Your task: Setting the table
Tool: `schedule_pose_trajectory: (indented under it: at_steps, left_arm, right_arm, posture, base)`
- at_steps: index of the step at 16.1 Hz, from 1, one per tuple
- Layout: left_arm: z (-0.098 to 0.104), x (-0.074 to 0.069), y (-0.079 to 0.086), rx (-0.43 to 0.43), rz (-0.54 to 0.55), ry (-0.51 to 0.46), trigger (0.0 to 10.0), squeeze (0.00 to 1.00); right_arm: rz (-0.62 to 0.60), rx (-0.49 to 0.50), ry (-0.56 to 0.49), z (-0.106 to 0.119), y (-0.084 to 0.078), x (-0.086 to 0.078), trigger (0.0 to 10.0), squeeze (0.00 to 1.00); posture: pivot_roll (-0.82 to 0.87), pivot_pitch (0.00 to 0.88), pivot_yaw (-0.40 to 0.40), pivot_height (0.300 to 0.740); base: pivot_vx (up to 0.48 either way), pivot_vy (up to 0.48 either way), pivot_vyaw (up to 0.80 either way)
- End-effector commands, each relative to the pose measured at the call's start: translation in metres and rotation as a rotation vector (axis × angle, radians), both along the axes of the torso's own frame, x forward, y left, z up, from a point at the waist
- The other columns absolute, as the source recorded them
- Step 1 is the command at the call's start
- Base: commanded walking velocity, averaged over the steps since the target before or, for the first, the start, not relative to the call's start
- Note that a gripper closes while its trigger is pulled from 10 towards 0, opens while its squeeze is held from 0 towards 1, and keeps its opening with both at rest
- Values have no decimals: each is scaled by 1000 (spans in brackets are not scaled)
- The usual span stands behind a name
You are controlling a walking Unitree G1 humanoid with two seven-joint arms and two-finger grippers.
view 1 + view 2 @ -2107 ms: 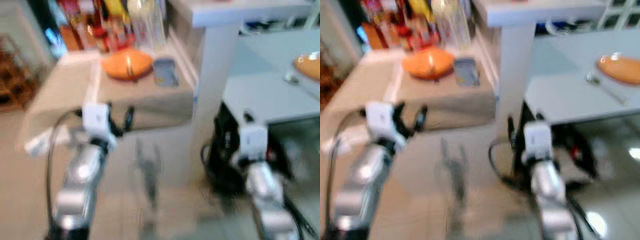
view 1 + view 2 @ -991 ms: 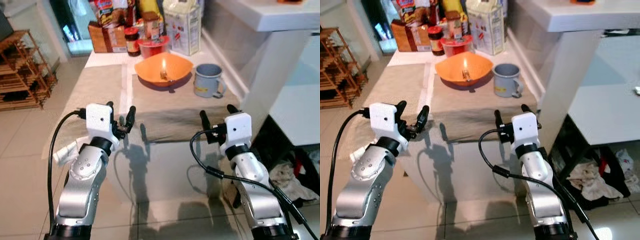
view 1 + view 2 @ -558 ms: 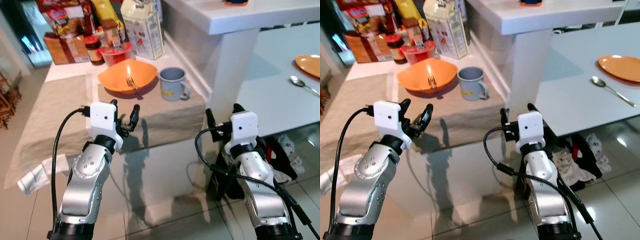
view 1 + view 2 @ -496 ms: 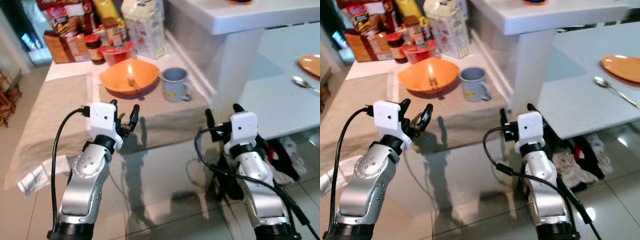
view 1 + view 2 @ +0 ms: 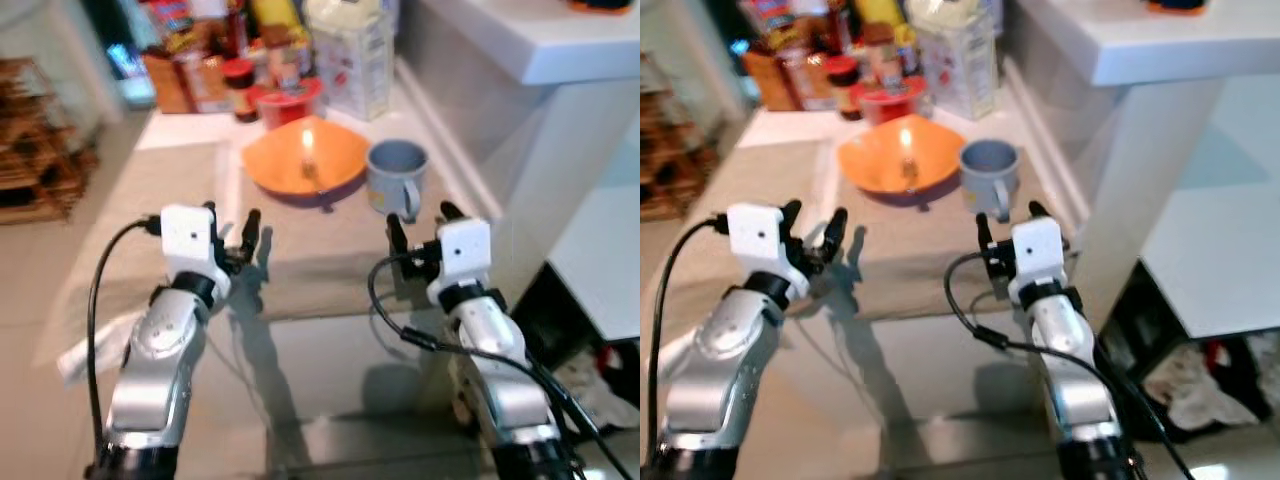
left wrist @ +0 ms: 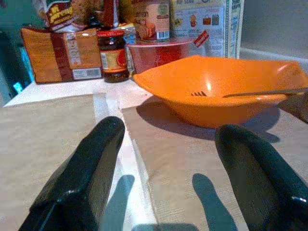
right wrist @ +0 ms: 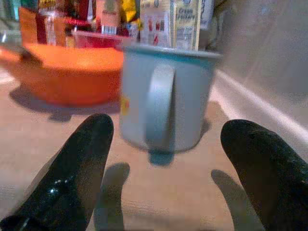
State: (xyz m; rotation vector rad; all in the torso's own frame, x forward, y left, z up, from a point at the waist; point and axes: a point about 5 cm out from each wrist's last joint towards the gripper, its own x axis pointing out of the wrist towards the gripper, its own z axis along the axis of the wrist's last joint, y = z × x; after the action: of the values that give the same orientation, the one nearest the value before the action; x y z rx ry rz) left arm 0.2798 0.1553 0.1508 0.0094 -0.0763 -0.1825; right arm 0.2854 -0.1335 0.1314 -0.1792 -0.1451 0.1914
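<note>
Both grippers hang spread wide over the counter's near edge, the right gripper (image 7: 166,159) facing a grey mug (image 7: 166,96) whose handle turns toward it, the left gripper (image 6: 166,163) facing an orange bowl (image 6: 221,89) with a fork (image 6: 240,94) inside, jars (image 5: 240,75) and cartons (image 5: 350,50) behind.

Left end effector (image 6: 166,173) fingers spread wide, above beige cloth-covered worktop (image 6: 187,178); shallow orange plastic bowl (image 6: 221,94) ahead, metal fork (image 6: 250,93) inside; dark glass jar (image 6: 112,55) and packets behind.
</note>
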Motion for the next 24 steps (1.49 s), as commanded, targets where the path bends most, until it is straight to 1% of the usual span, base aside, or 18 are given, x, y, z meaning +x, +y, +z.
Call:
schedule_pose_trajectory:
  at_steps: [1, 6, 8, 11, 12, 14, 15, 17, 18, 20, 21, 22, 23, 24]
  left_arm:
    - [3, 0, -3, 5, -11, -12, 10000, 0]
    - [5, -1, 2, 14, -7, -18, 10000, 0]
    - [5, -2, 3, 18, -7, -17, 10000, 0]
    - [3, -1, 1, 19, -17, -10, 10000, 0]
    - [4, -1, 0, 19, -23, -11, 10000, 0]
    - [5, -3, -2, 25, -36, -14, 10000, 0]
    - [6, -3, -1, 27, -37, -15, 10000, 0]
    - [9, -4, 4, 44, -33, -16, 10000, 0]
    - [10, -5, 7, 49, -28, -15, 10000, 0]
    - [9, -7, 7, 55, -26, -12, 10000, 0]
    - [10, -8, 8, 56, -26, -13, 10000, 0]
    - [10, -8, 8, 55, -24, -12, 10000, 0]
    - [10, -8, 8, 53, -25, -9, 10000, 0]
    - [10, -8, 6, 48, -30, -8, 10000, 0]
  right_arm:
    - [1, 16, 11, -1, -1, 2, 10000, 0]
    - [-9, 16, 12, 0, -3, 14, 10000, 0]
    - [-35, 8, 7, 0, -4, 17, 10000, 0]
    - [-40, -2, 8, -3, 4, 26, 10000, 0]
    - [-43, -5, 8, -4, 7, 30, 10000, 0]
    - [-63, 3, 10, -4, 8, 42, 10000, 0]
    - [-68, 4, 9, -2, 8, 46, 10000, 0]
    - [-78, 12, 9, 1, 9, 57, 10000, 0]
    - [-75, 18, 10, 1, 12, 59, 10000, 0]
    - [-64, 29, 8, 0, 18, 60, 10000, 0]
    - [-72, 41, 26, -3, 19, 59, 10000, 0]
    - [-81, 45, 49, -9, 18, 55, 10000, 0]
    - [-77, 40, 49, -13, 18, 50, 10000, 0]
    - [-57, 27, 53, -15, 20, 42, 10000, 0]
  posture:
    - [-91, 0, 86, 740]
    - [-75, 0, 91, 740]
    - [-76, 0, 93, 740]
    - [-80, 0, 98, 740]
    - [-72, 0, 98, 740]
    - [-54, 0, 99, 740]
    - [-42, 0, 102, 740]
    - [-26, 0, 100, 740]
    - [-13, 0, 100, 740]
    - [-5, 0, 100, 740]
    - [0, 0, 93, 740]
    - [-3, 0, 92, 740]
    - [-6, 0, 91, 740]
    - [-19, 0, 91, 740]
  base:
    - [0, 0, 0]
    - [0, 0, 0]
    - [0, 0, 0]
    - [0, 0, 0]
    - [0, 0, 0]
    - [0, 0, 0]
    - [0, 0, 0]
    - [0, 0, 0]
    - [0, 0, 0]
    - [0, 0, 0]
    - [0, 0, 0]
    - [0, 0, 0]
    - [0, 0, 0]
    - [0, 0, 0]
